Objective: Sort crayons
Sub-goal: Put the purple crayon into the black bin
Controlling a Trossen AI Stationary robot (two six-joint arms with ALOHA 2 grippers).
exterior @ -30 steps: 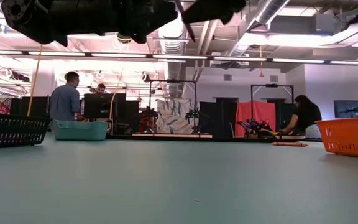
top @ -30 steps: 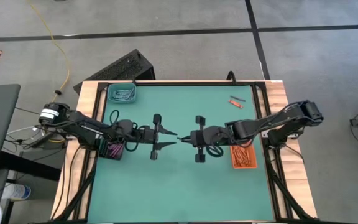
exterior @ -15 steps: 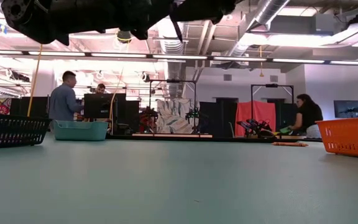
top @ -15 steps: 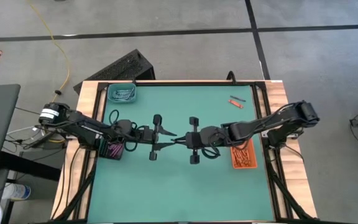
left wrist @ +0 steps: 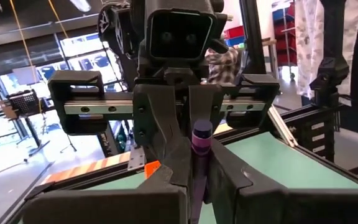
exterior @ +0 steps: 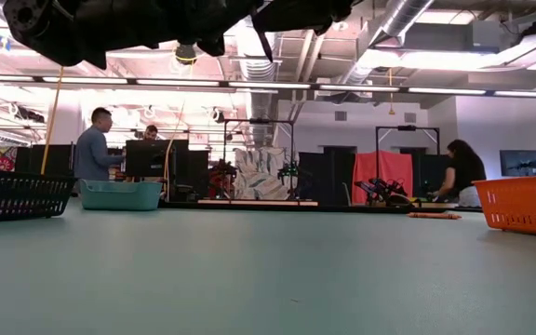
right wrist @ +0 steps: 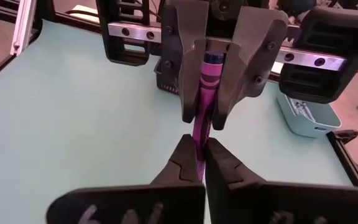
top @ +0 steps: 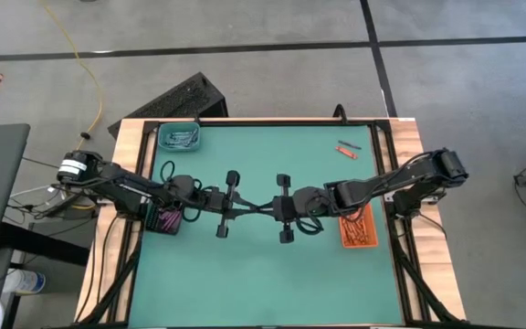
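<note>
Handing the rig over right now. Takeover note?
Left end effector and right end effector: both shut on one purple crayon, held mid-air over the table centre, mid-handover.
Done: crayons lie in the black tray on the left, the orange tray on the right and the teal tray at the far left corner.
Left: finish the handover, probably into the black tray; two loose crayons lie on the mat at the far right.

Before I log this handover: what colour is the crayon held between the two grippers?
Purple crayon, clearest in the right wrist view.
</note>
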